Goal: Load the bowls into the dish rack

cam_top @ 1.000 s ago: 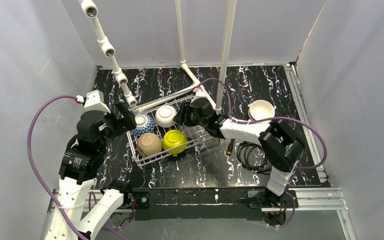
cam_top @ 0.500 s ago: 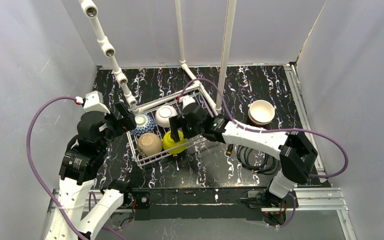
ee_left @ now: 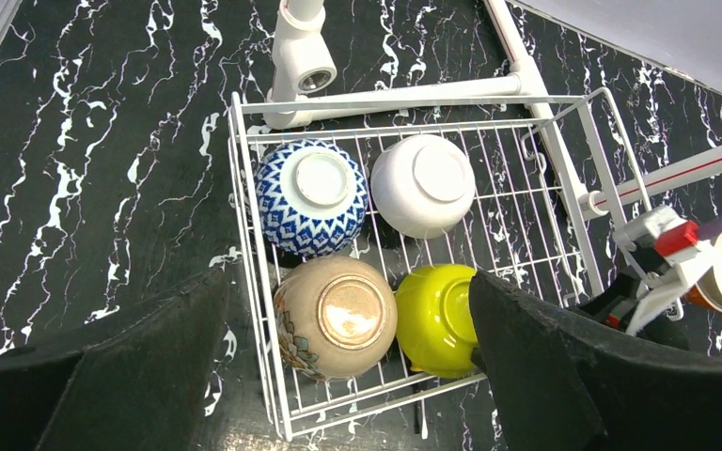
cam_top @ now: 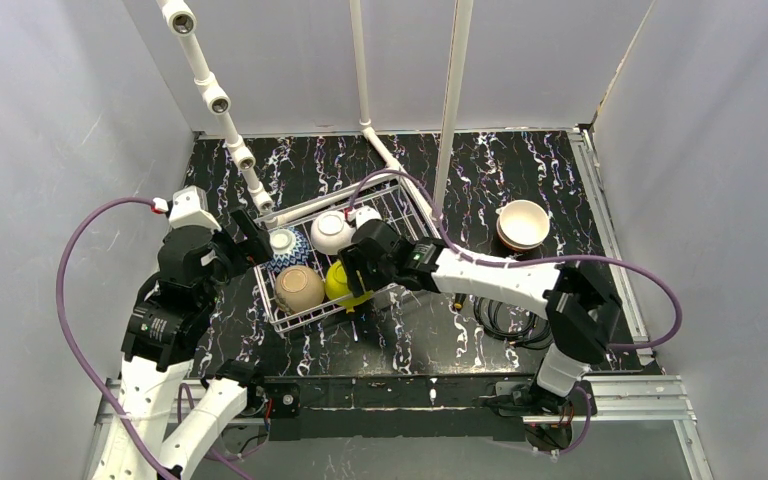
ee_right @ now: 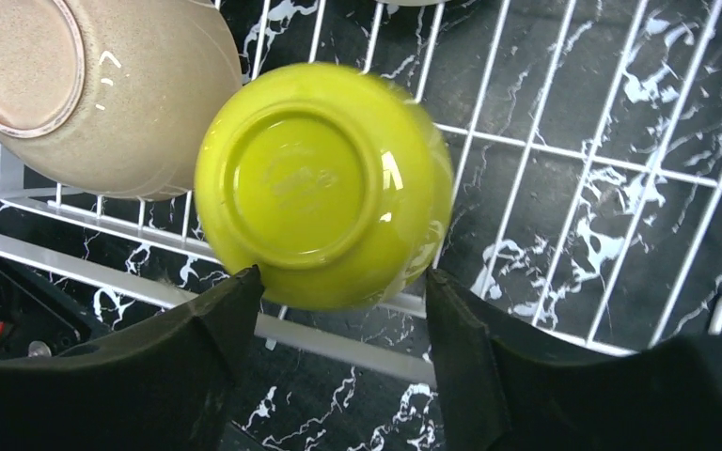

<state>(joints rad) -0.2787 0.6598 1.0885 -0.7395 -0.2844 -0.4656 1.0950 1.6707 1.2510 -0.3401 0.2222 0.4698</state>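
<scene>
Tabletop (cam_top: 540, 160) carries the rack (ee_left: 246, 244), which holds four bowls bottoms up: blue bowl (ee_left: 310, 197), white bowl (ee_left: 423, 185), tan bowl (ee_left: 334, 317) and yellow bowl (ee_right: 324, 183). Two more sit in a stack (cam_top: 522, 222) on the right. Your right gripper (ee_right: 340, 274) is spread astride the yellow bowl; your left gripper (ee_left: 346, 282) hangs agape above the rack. Glazed ware is probably stiff, slick and chippable, so pinch across the rim.
</scene>
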